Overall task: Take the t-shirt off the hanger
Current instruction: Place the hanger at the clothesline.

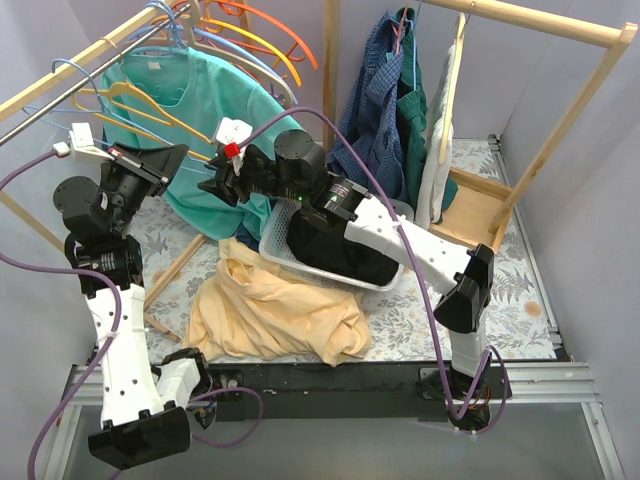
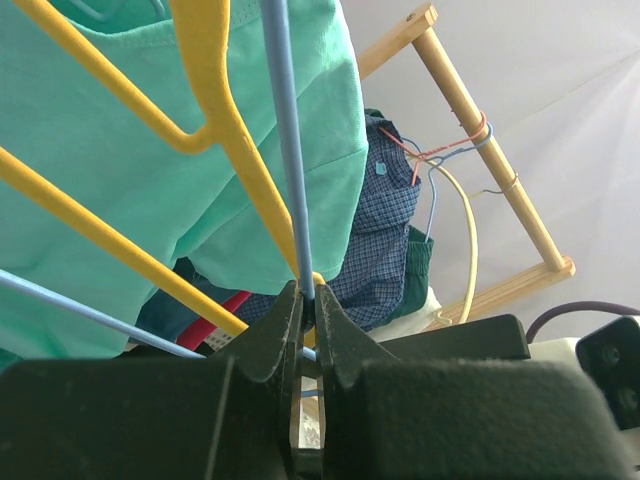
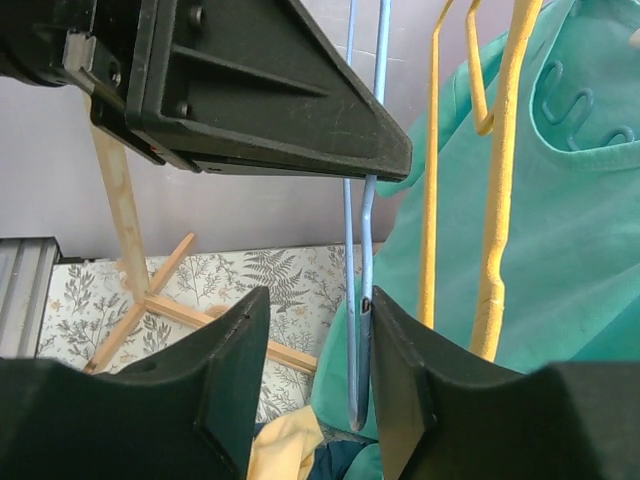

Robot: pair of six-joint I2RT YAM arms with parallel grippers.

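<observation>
Left fingers [image 2: 288, 312] clenched on a thin blue hanger [image 2: 291, 150] wire, jaws fully together on it. Right fingers [image 3: 395, 345] released (gap is plain in the right wrist view). Blue wire runs down through that gap, close against one finger; I can't tell if it touches.

Teal t-shirt [image 1: 215, 105] hangs under the rail [image 1: 70, 68] at the far left of the worktop [image 1: 520, 290], not off yet. Yellow hanger [image 1: 150, 108] sits in front of it, next to the blue one. I can't tell which hanger actually carries the shirt.

In the top view both arms reach to the shirt's front, and the two sets of fingers are just beside each other there. Below them is a white basket [image 1: 275, 250] with dark cloth in it. A pale orange garment [image 1: 275, 315] is heaped on the worktop, touching the basket. Blue checked shirt [image 1: 380, 95] hangs on the second wooden rack [image 1: 540, 25], well apart from the t-shirt.
</observation>
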